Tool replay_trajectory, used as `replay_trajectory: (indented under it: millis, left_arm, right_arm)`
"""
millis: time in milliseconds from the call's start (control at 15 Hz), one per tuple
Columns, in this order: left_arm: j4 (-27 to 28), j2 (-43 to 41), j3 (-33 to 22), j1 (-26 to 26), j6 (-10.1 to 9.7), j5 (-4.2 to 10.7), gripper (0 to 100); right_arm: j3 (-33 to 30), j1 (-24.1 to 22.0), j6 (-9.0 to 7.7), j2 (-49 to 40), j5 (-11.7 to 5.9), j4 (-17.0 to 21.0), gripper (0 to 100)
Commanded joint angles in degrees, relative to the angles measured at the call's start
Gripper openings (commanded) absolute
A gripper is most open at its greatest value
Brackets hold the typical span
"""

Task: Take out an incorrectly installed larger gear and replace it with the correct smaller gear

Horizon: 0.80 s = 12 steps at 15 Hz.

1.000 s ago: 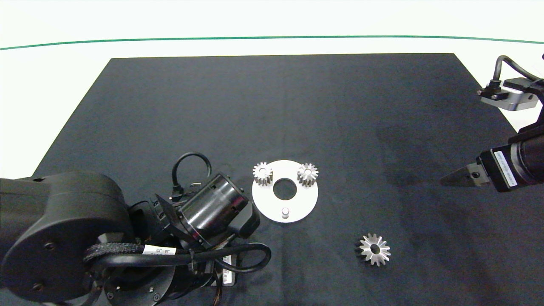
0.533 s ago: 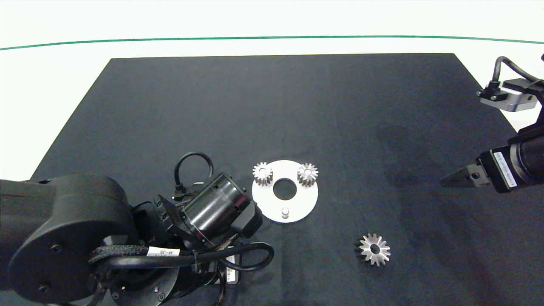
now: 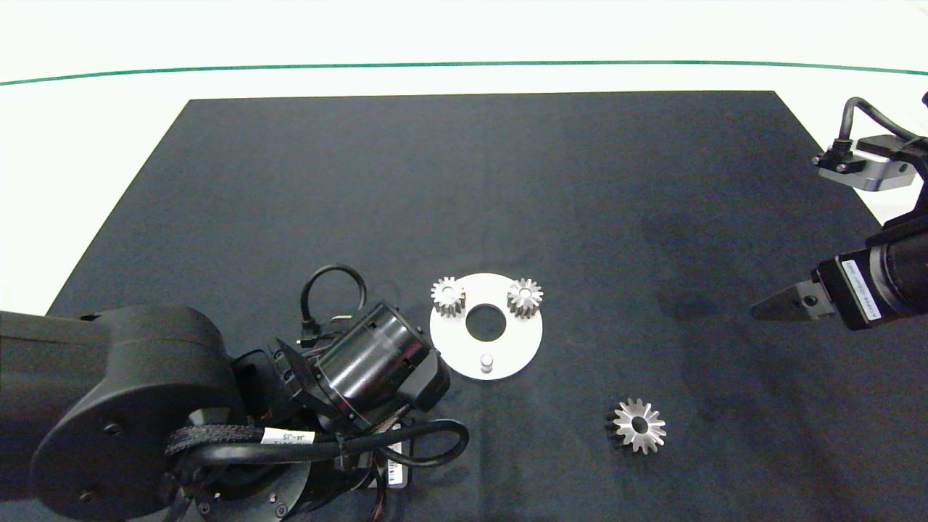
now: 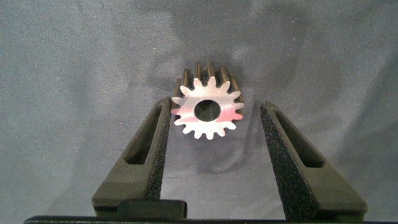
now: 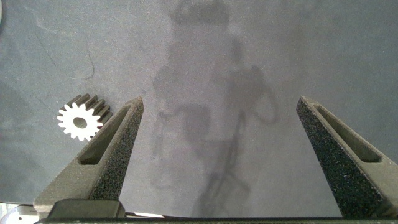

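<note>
the left end effector (image 4: pixel 214 134) hangs low over the black mat (image 3: pixel 290 181) on the bench, just left of the white disc (image 3: pixel 453 351), fingers spread wide around a small gear (image 4: pixel 207 109) lying flat between them; one finger looks to touch its teeth, the other stands clear. the disc carries two small gears (image 3: pixel 448 296) on its far side and a bare peg (image 3: pixel 486 360). the larger gear (image 3: pixel 639 425) lies on the mat to the right of the disc. the right end effector (image 5: pixel 214 155) hovers near the mat's right edge, released, gripping nothing
</note>
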Motion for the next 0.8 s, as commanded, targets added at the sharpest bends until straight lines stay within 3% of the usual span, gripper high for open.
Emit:
replay_trajectory:
  millis: [67,800]
  left_arm:
    - [0.10,0.24,-0.05,0.00,-0.29,0.24,50]
    - [-1.04,0.77,1.35,-0.18,-0.20,0.76,29]
  right_arm:
    - [-0.02,0.04,0.00,0.11,-0.01,0.27,100]
    - [0.16,0.04,0.00,0.11,0.17,0.27,100]
